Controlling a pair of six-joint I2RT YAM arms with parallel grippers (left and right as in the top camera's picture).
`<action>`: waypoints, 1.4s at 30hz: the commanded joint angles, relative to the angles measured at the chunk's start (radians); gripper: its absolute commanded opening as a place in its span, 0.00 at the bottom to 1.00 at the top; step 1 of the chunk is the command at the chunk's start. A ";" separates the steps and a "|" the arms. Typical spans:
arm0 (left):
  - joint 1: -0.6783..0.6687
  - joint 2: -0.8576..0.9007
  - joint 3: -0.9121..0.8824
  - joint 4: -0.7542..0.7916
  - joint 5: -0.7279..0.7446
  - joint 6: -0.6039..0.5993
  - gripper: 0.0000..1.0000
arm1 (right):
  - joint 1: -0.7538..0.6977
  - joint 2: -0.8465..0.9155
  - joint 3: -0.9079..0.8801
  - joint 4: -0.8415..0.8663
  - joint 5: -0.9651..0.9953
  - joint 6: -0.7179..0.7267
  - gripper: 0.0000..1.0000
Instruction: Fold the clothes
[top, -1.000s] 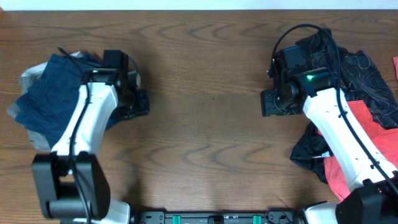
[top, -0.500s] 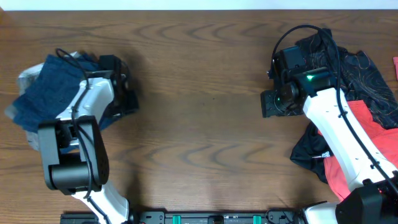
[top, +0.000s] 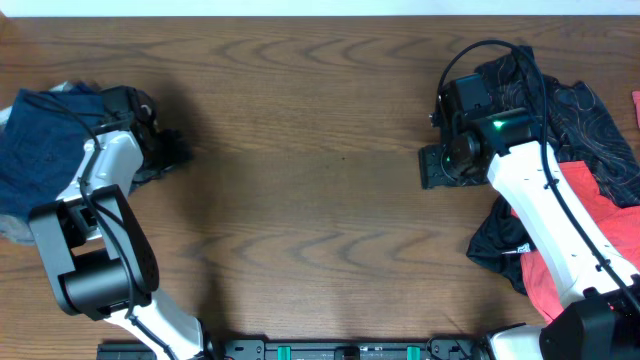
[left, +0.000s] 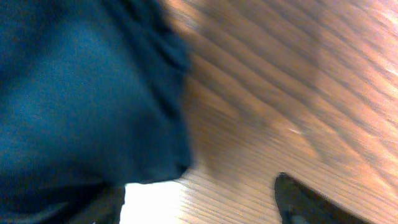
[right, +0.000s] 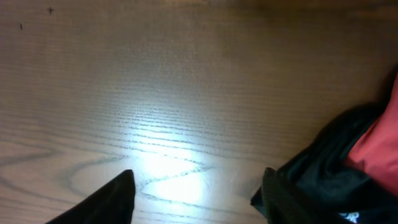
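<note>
The left pincer (left: 198, 193) stands open at the left end of the brown wood-grain table (top: 320, 130). In the wrist view its dark fingers (left: 308, 204) sit wide apart with only bare, glare-lit wood between them, and nothing is held; that view is blurred, so finer detail is lost. Right beside the pincer lies a folded pair of dark navy-blue fabric shorts (top: 45, 150); the fabric's edge comes up to one finger, though I cannot tell whether it touches. From above, the shorts lie folded at the table's far left edge, with a scrap of pale grey cloth (top: 14, 234) showing at their lower margin.

The right pincer (right: 198, 186) is open as well, over bare wood to the right of the table's middle; its fingers are spread and there is nothing between them but wood. Close by one finger begins a rumpled black garment with a fine printed pattern (top: 570, 105); a red garment (top: 600, 210) lies against it on the near side, and the white right arm (top: 530, 195) crosses over both. This pile fills the table's right end, well apart from the navy shorts; the two pincers are well apart too, with open wood between them.
</note>
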 joint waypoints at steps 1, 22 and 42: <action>-0.051 -0.001 0.026 -0.024 0.128 0.029 0.94 | -0.027 -0.006 0.010 0.023 -0.017 0.035 0.78; -0.475 -0.058 0.005 -0.718 0.026 0.101 0.98 | -0.379 -0.034 0.002 -0.261 -0.255 0.002 0.99; -0.650 -1.634 -0.457 -0.263 -0.046 0.008 0.98 | -0.339 -1.125 -0.585 0.273 -0.153 -0.033 0.99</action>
